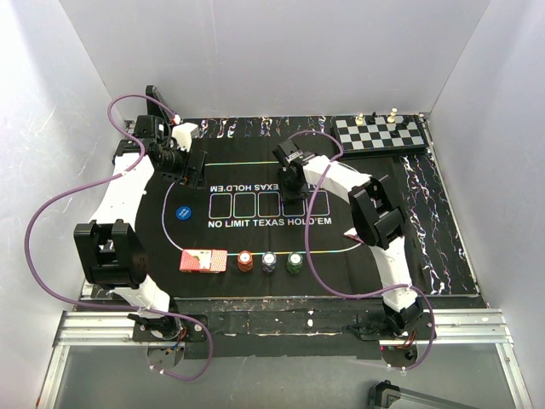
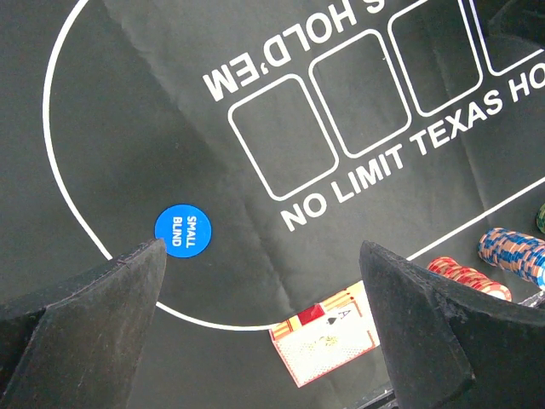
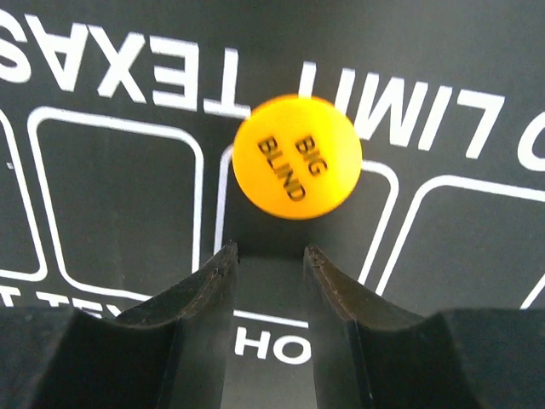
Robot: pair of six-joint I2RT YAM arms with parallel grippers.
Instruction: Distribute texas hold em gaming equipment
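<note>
Black felt mat (image 1: 255, 241) lies flat mid-table, with a white oval line and "NO LIMIT TEXAS HOLD'EM" printed twice, the far copy upside down. A row of white rounded boxes (image 1: 247, 204) sits between the two text lines. Black-and-white chessboard (image 1: 380, 133) at the far right, partly over the mat's corner, lying flat. Three small pieces (image 1: 375, 116) stand along its far edge. Black marbled tabletop (image 1: 443, 247) shows right of the mat. White walls (image 1: 272, 60) on three sides. Aluminium rail (image 1: 94, 328) along the near edge. Dark object (image 1: 409, 396) bottom right, cut off, can't tell what.
</note>
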